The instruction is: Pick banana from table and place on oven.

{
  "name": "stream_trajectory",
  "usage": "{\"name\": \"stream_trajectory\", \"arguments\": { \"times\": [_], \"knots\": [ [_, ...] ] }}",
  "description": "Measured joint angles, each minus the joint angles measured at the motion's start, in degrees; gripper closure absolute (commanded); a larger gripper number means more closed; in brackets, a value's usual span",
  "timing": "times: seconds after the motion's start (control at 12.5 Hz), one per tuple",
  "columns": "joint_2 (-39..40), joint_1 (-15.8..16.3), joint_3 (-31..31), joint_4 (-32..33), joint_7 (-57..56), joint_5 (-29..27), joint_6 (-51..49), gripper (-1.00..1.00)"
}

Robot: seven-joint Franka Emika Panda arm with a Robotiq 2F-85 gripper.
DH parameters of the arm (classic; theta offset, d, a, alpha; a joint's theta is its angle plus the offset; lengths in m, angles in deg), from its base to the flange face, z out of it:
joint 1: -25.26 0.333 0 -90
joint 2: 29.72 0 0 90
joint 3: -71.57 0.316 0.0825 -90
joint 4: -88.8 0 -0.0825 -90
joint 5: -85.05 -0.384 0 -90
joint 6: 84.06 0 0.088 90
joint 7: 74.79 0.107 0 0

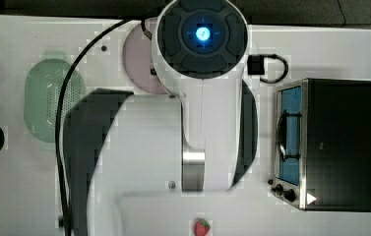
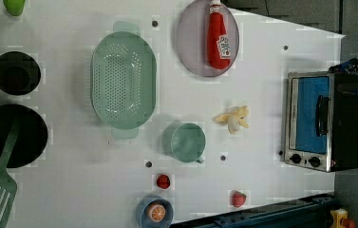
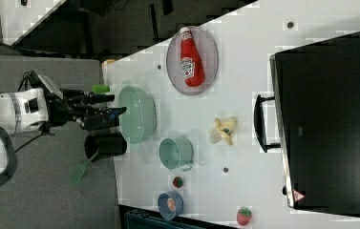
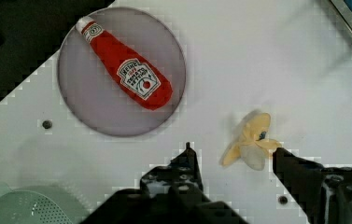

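The pale yellow banana lies on the white table, a short way in front of the oven's glass door. The banana rests near the oven's handle in the right view too. My gripper is open and holds nothing. It hangs well above the table. In the wrist view the banana lies beneath the gap between the two black fingers, closer to one of them. My arm and gripper reach in from the right view's left. The oven's black top is bare.
A red ketchup bottle lies on a round plate. A green colander and a teal cup stand near the banana. Strawberries, a bowl with an orange slice, black pots and a spatula sit farther off.
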Motion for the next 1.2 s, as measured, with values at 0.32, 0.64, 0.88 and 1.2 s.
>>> {"name": "stream_trajectory", "arguments": {
  "times": [0.32,0.64,0.88,1.2],
  "knots": [
    [-22.8,-1.2,-2.1,17.0,4.7,1.2,-13.0,-1.00],
    [-30.5,-2.5,-2.1,14.8,5.6,2.2,-9.9,-1.00],
    [-23.6,-2.3,-1.7,14.3,5.8,1.2,-5.6,-1.00],
    [-7.3,-1.8,-1.6,20.7,6.3,2.8,4.8,-1.00]
  ]
}}
